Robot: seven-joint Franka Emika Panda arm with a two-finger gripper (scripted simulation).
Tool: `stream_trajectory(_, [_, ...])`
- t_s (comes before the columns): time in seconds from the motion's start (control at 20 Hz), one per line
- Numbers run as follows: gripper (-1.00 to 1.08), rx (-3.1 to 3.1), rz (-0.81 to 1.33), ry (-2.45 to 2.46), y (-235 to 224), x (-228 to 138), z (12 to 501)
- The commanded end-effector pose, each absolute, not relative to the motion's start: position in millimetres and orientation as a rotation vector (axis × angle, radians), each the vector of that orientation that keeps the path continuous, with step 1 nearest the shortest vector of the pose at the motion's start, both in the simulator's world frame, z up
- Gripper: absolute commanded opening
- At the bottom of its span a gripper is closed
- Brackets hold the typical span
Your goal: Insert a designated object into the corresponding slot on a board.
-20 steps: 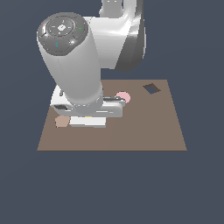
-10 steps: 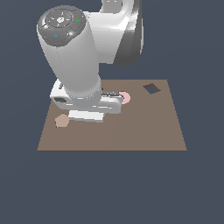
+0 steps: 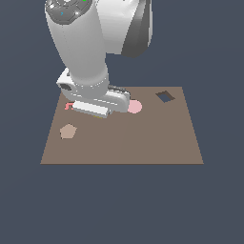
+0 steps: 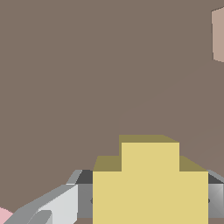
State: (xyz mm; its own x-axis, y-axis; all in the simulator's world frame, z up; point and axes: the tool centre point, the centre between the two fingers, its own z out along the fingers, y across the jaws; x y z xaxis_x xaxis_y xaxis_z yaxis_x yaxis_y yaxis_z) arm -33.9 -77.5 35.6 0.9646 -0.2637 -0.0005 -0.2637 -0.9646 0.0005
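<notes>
In the exterior view, a tan pentagon point(image 3: 68, 131) was seen lying flat near the left edge of the brown board point(image 3: 143, 143). Just behind it, a small red-pink shape point(image 3: 69, 105) was partly hidden by the arm, and its outline could not be made out. The white Franka arm point(image 3: 83, 52) was seen reaching down over the board's far left part, with its hand low above the surface. The gripper itself was covered by the hand housing in that view. To the right of the hand, a pink round disc point(image 3: 135, 106) was seen lying on the board, partly overlapped by the housing. Further right, near the far right corner, a dark square hole point(image 3: 165, 96) was cut into the board. The cross-shaped slot could not be found in either view.

In the wrist view, the gripper point(image 4: 148, 199) was seen set wide around the yellow cross piece point(image 4: 150, 183). One grey finger point(image 4: 65, 205) was seen pressed against one side of the piece and the other finger point(image 4: 215, 197) against the opposite side. The piece was thus held between the fingers, above bare board surface. A sliver of the disc and an edge of the pentagon were seen at opposite margins of that view.
</notes>
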Motion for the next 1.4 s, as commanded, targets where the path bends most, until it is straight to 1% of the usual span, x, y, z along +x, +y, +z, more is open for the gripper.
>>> stream_trajectory(0.0, [-1.00, 3.101, 0.000, -0.502, -77.6, -50.0, 37.0])
stream_trajectory(0.3, [-1.00, 3.071, 0.000, -0.659, -75.0, -80.3, 39.1])
stream_trajectory(0.55, [-1.00, 3.053, 0.000, -0.741, -72.0, -95.8, 40.3])
stream_trajectory(0.8, [-1.00, 3.044, 0.000, -0.774, -69.9, -101.9, 40.7])
stream_trajectory(1.25, [-1.00, 3.045, -0.002, -0.776, -69.5, -102.0, 30.8])
stream_trajectory(1.3, [1.00, 3.045, -0.002, -0.776, -69.5, -102.0, 30.8])
stream_trajectory(1.35, [1.00, 3.045, -0.002, -0.776, -69.5, -102.0, 30.8])
